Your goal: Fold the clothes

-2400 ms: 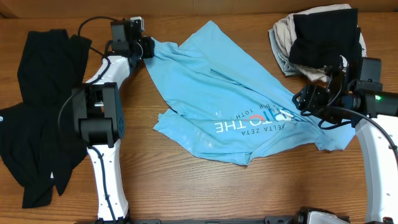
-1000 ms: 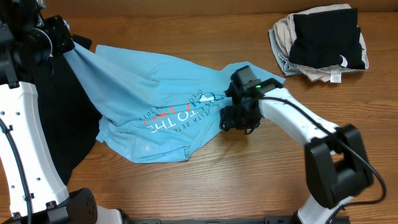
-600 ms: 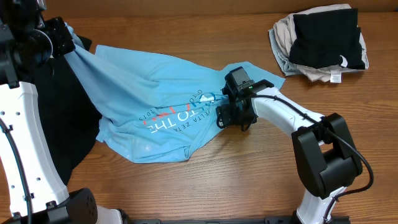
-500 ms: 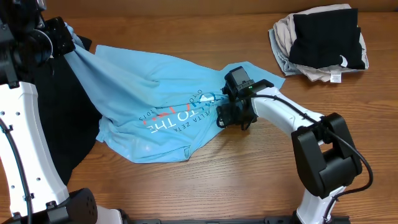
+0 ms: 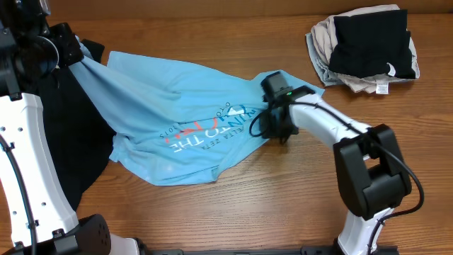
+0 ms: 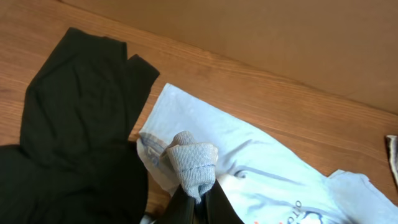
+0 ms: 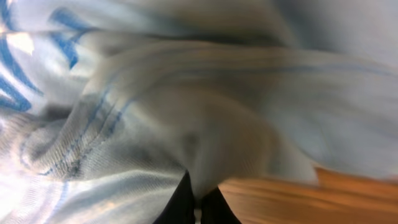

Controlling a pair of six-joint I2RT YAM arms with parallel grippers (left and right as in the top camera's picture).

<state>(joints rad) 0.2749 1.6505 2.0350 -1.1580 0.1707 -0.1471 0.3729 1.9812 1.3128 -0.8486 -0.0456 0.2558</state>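
You are pinching edges of the soft, light shirt (image 5: 177, 99), bunched just ahead of your left claw (image 6: 198, 198) and right claw (image 7: 198, 200)

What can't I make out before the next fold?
Overhead: right gripper, tips buried in the bunched light blue T-shirt.
Right wrist: blurred cloth fills the frame; lettering unreadable.
Left wrist: left gripper mostly cut off by the bottom edge.
Overhead: black garment, partly behind the left arm.
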